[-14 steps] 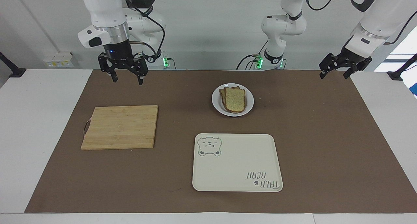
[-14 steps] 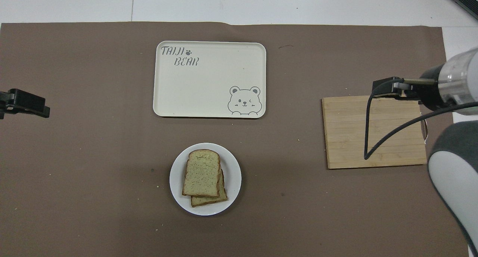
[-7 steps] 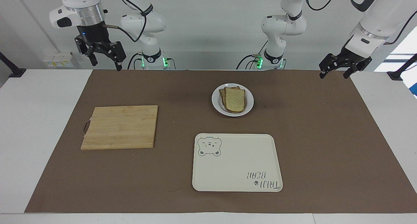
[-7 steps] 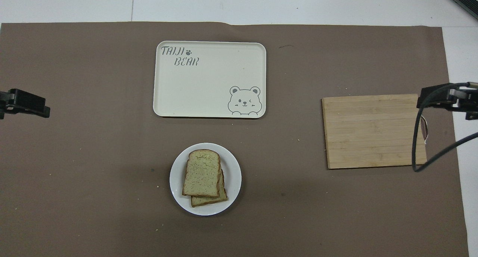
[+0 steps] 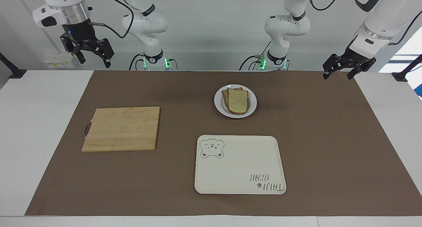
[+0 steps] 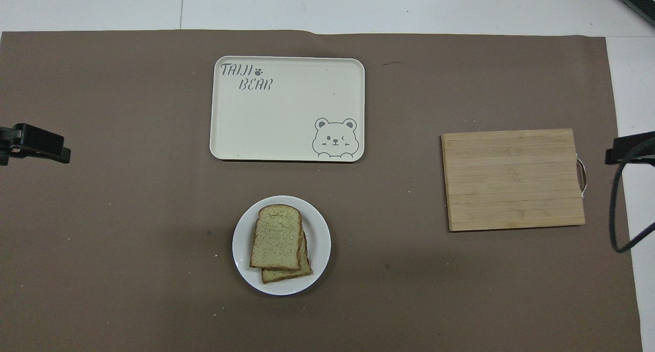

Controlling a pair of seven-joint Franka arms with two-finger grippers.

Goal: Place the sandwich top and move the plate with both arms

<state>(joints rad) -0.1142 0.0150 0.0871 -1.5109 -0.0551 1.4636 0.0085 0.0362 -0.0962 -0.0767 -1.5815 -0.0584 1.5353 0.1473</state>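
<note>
Already, in the facing view, the sandwich top (image 5: pixel 238 100) caps a lower slice on the plate (image 5: pixel 219 103), nearer the robots than the tray (image 5: pixel 240 164). My right gripper (image 5: pixel 88 52) and left gripper (image 5: pixel 340 67) hang released, empty. Overhead: speckled bread, dark crust, glossy round plate beside the slatted wooden board (image 6: pixel 514 179), likely awaiting two-armed carrying.

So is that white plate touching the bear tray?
Apart. The overhead view shows a strip of brown mat between the plate and the tray.
</note>
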